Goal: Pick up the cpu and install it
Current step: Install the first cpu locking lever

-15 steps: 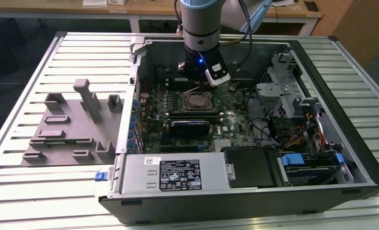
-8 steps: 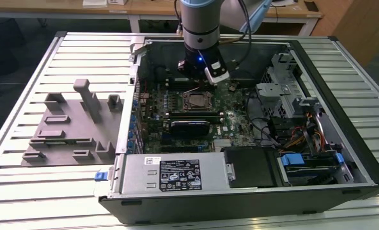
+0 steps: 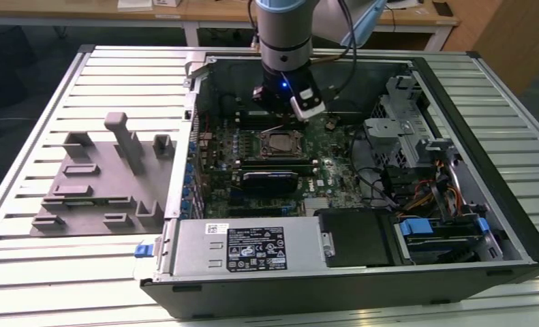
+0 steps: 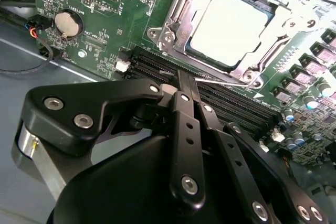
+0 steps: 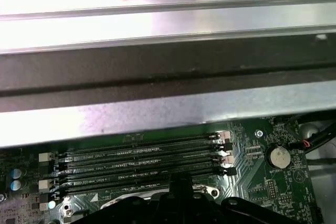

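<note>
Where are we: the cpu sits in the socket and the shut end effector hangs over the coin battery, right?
Not quite. In the second wrist view the shut end effector hangs over the memory slots beside the socket, not the coin battery. The cpu does sit in the socket.

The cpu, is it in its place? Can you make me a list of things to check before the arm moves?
1. The cpu lies flat inside the socket: ok.
2. The end effector is shut, holds nothing and is apart from the cpu: ok.
3. The socket's metal frame is locked down: cannot tell.
4. The memory slots beside the socket have nothing in them: ok.
5. The cables stay away from the socket: ok.
</note>
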`<state>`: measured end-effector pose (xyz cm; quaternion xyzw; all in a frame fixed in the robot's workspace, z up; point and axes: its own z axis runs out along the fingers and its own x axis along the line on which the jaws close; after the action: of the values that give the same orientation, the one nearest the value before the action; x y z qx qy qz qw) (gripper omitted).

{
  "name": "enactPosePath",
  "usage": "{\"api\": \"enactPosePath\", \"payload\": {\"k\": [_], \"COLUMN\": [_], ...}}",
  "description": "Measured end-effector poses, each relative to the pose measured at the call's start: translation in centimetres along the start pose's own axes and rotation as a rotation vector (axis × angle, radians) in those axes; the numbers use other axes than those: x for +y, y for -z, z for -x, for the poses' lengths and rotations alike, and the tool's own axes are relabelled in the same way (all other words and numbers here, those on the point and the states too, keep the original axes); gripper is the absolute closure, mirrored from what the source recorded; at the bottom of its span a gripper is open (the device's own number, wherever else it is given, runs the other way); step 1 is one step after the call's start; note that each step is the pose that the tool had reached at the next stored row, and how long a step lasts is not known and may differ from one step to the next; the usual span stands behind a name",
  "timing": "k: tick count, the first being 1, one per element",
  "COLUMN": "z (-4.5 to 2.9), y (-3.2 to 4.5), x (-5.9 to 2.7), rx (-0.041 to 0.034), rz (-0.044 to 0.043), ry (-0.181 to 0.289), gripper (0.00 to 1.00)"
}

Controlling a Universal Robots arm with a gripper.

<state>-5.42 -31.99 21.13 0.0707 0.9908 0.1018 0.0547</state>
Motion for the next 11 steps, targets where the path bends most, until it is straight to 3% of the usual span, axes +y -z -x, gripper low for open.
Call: {"api": "enactPosePath", "payload": {"k": [7, 11], "z": [-0.01, -0.04], "y": [-0.14, -0.41], "x": [-0.03, -0.09], "rx": [-0.0011, -0.0074], "rz": [-0.0003, -0.0058], "ry": [-0.003, -0.029], "gripper": [0.89, 0.89]}}
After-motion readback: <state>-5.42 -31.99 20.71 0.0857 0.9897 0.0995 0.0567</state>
